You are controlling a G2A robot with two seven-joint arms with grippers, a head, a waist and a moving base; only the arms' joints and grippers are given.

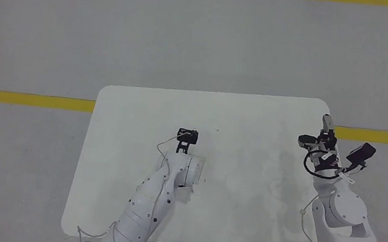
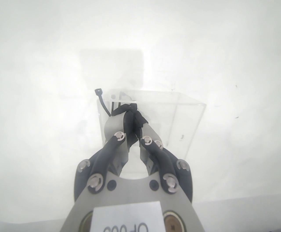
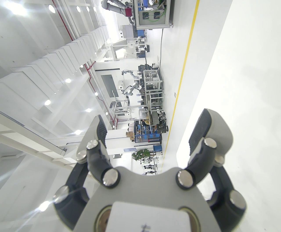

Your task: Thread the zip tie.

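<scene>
Where the left end effector (image 2: 131,109) sits clenched near the middle of the desk (image 1: 242,200), its black-wrapped fingertips (image 2: 140,119) meet at the top edge of a clear box (image 2: 186,123). The black zip tie (image 2: 101,98) stands just beside them at the box's corner, head up, with its lower end hidden behind a finger. The right end effector (image 3: 153,123) hangs released at the desk's right edge.

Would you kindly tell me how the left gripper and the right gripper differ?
The left gripper is shut; the right gripper is open and empty. The left gripper is at the clear box beside the zip tie; the right gripper is at the table edge, facing the room. The left gripper's fingertips are wrapped in black tape; the right gripper's pads are bare. Both have the same build.
</scene>
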